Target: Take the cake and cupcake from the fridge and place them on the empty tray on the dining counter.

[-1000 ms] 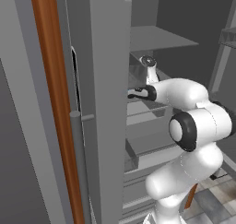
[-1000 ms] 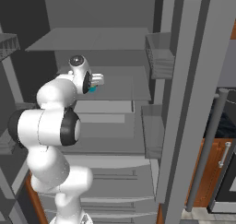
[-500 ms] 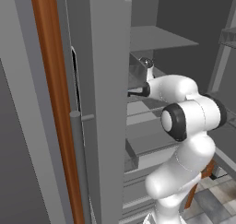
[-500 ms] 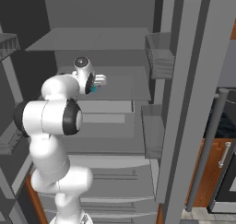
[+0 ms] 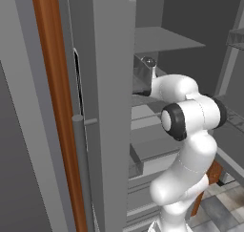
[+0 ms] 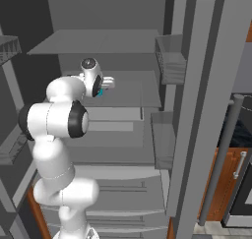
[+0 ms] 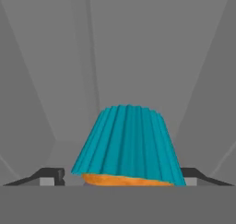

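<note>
Closest to us in the hand view, the gripper [image 7: 122, 176] has its two dark fingertips [image 7: 50, 176] spread wide, one on either side of the cupcake [image 7: 125, 144]. The teal pleated wrapper fills the gap between them, with an orange band along its lower edge (the view is rolled, so the cupcake looks upside down). We cannot tell whether the tips touch the wrapper.

From the right base view, our white arm [image 6: 59, 120] reaches up and into the open fridge [image 6: 206, 85], and a small patch of teal shows at the hand, over a middle shelf [image 6: 125, 88]. To the right, the open door carries clear bins [image 6: 170, 61]. Farther in, the grey back wall and an upper shelf close off the compartment.
</note>
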Robot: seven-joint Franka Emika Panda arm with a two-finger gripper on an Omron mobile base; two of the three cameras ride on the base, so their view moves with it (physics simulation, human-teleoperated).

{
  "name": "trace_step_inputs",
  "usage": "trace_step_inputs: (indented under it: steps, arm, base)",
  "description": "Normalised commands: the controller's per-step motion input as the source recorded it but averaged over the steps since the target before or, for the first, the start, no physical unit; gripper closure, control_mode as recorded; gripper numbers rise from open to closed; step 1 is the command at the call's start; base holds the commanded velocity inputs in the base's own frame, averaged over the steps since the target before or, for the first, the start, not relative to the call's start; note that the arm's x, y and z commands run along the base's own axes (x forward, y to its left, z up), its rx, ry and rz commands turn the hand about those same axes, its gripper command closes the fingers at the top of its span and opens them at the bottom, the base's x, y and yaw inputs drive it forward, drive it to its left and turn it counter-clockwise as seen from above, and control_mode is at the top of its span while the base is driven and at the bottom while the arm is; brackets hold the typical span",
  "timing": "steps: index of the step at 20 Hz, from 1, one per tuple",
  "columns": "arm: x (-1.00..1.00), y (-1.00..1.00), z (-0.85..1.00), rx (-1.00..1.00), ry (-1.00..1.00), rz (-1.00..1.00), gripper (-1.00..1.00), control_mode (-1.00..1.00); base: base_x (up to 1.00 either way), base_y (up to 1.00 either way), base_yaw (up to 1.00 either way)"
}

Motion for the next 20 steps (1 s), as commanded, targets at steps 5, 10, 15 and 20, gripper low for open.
trace_step_inputs:
  steps: [5, 10, 15, 20]
  arm:
    - [-0.1, 0.0, -0.29, 0.0, 0.0, -0.03, 1.0, -1.0]
    - [-0.46, 0.0, -0.18, 0.07, -0.07, 0.0, 1.0, -1.0]
    - [-0.43, -0.11, 0.02, 0.16, -0.21, 0.0, 1.0, -1.0]
    - [-0.53, -0.56, 0.29, 0.11, -0.11, -0.04, 1.0, -1.0]
  base:
    - [0.0, 0.0, 0.0]
    - [0.0, 0.0, 0.0]
    - [0.0, 0.0, 0.0]
    - [0.0, 0.0, 0.0]
